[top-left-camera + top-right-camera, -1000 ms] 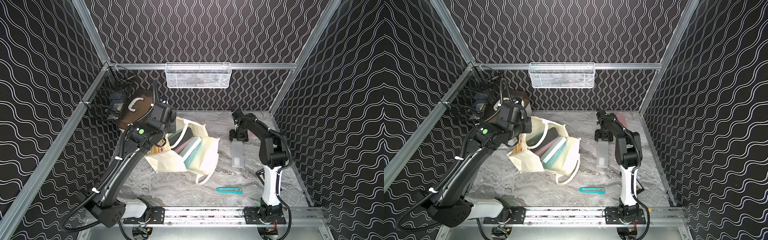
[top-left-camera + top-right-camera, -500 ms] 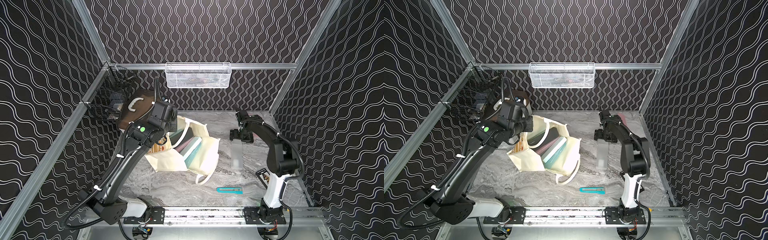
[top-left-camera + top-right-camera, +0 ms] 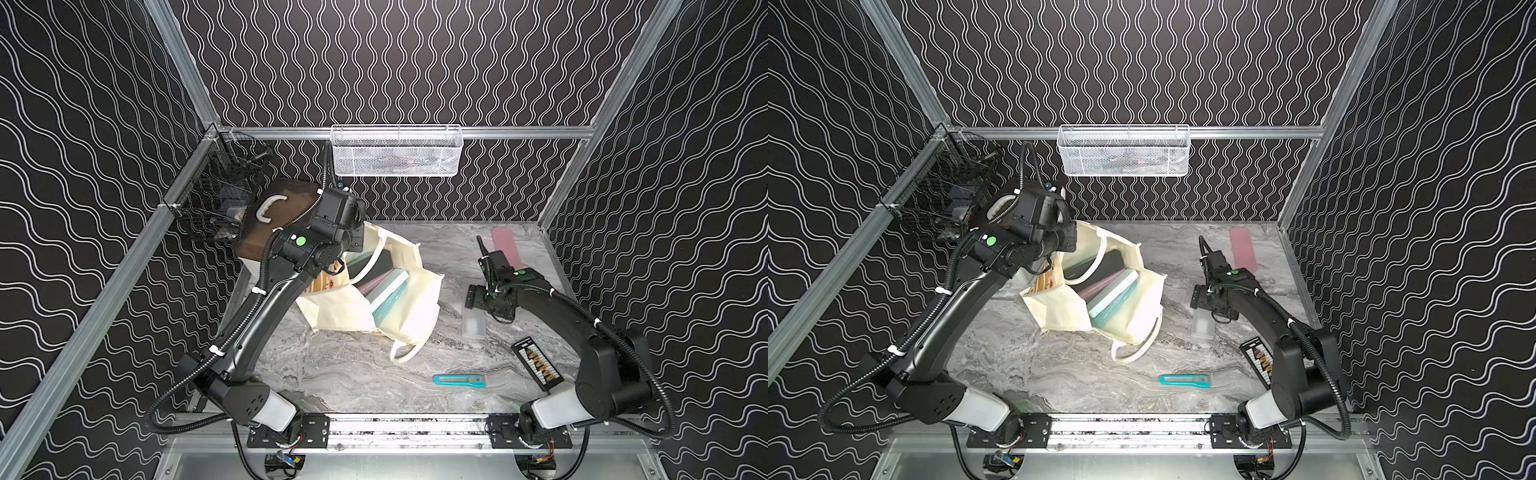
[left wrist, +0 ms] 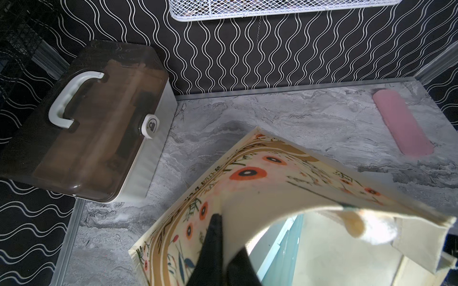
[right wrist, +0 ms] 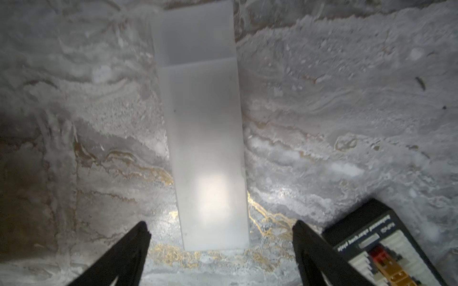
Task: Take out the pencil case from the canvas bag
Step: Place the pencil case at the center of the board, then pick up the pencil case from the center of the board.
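The left hand [image 4: 223,237] is pinching the printed rim of the canvas bag [image 3: 340,307], its fingers [image 4: 213,227] closed tight on the fabric and lifting that side so the mouth is gaping below it. The right hand [image 5: 221,224] is hovering with its jaws spread wide and holding nothing. The frosted pencil case [image 5: 203,123], as it appears to be, is lying flat on the counter [image 5: 347,111] straight ahead of that hand, its near end sitting between the fingertips with a gap on each side. It is well apart from the bag, so the removal is looking done.

The risks are lying in the withdrawal. A black labelled card [image 5: 386,247] is resting just beside one right finger, and a sideways pull could be dragging it, or clipping the case and sliding it across the counter. When the left hand is letting go, the raised rim could be flopping down and shifting the books [image 3: 386,291] inside, or the fabric could be snagging on a finger and tugging the bag along.
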Action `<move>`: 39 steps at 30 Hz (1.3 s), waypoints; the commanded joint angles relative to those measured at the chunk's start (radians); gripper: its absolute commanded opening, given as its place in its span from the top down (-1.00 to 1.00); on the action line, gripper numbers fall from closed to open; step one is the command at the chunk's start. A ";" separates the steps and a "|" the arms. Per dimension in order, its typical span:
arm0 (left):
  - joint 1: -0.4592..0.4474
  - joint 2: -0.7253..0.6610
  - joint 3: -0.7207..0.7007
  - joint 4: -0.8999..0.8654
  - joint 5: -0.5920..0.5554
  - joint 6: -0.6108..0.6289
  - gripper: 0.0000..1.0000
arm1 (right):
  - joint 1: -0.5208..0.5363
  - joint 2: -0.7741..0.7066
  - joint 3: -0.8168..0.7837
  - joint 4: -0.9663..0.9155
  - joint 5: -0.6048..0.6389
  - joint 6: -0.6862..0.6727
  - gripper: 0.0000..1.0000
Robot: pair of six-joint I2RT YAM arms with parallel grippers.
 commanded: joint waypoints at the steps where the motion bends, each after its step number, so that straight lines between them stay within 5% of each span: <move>1: 0.003 0.007 0.018 0.102 -0.024 -0.002 1.00 | 0.004 0.001 -0.038 0.030 -0.008 0.031 -0.83; 17: 0.003 -0.006 -0.008 0.093 -0.013 -0.011 1.00 | 0.042 0.172 -0.003 0.045 -0.012 -0.003 -0.82; 39: 0.005 -0.035 -0.058 0.097 -0.004 -0.007 1.00 | 0.041 0.223 -0.001 0.067 -0.005 -0.014 -0.51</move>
